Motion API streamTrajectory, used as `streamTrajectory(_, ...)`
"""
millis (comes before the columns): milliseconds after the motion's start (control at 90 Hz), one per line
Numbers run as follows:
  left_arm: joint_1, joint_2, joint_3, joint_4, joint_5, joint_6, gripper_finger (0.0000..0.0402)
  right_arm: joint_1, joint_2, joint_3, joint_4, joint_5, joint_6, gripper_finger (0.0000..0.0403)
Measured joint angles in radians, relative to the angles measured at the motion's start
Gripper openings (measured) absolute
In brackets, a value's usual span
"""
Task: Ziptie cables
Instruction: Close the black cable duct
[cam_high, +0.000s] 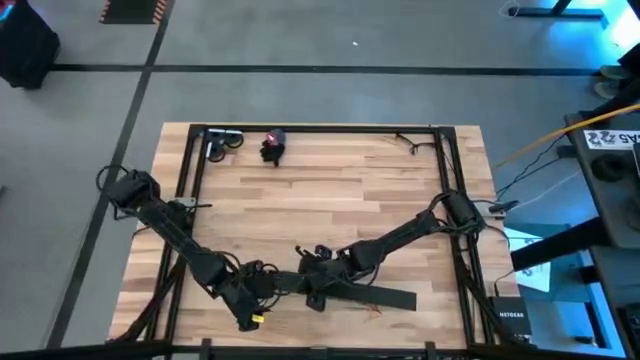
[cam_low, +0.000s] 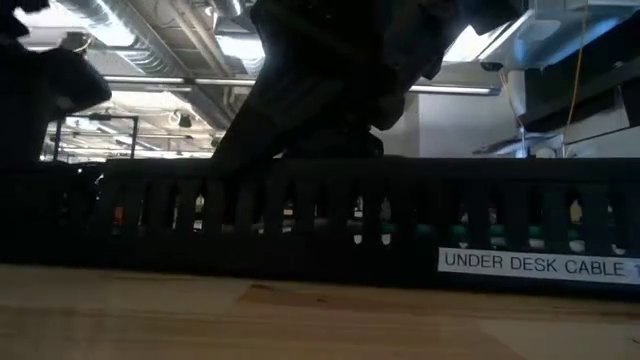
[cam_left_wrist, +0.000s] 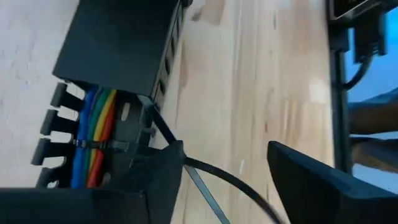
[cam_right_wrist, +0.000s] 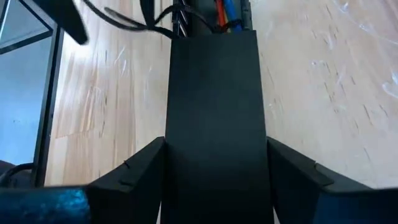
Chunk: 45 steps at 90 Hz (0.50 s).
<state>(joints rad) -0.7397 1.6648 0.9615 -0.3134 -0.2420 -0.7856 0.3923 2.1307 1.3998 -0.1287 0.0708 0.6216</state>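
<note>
Overhead looks straight down; low view grazes the tabletop; both wrist views closely share the black tray (cam_left_wrist: 118, 43).

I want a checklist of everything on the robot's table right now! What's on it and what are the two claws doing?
Surface: wooden table, mostly bare, with a black frame round it.
Job's things: coloured cables lying in a slotted black cable tray at the near edge; a thin strap already crosses them. A loose zip tie is looped through the tray, its ends sticking out.
Clutter: a small dark object and a grey tool at the far edge.
Grippers: left gripper open at the tray's cable end; right gripper straddles the tray lid, one finger each side.
Cables: robot wiring runs along both arms.
Surroundings: grey floor, equipment at the right.
</note>
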Motion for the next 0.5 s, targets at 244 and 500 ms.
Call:
streamTrajectory(244, 0.027, -0.001, 0.0, -0.031, 0.008, -0.026, 0.0144, 0.0, 0.0, 0.0, 0.0, 0.0, 0.001, 0.0223)
streamTrajectory(500, 0.027, -0.04, 0.0, -0.08, 0.018, -0.026, 0.0127, 0.001, 0.0, 0.0, 0.0, -0.001, 0.001, 0.0223)
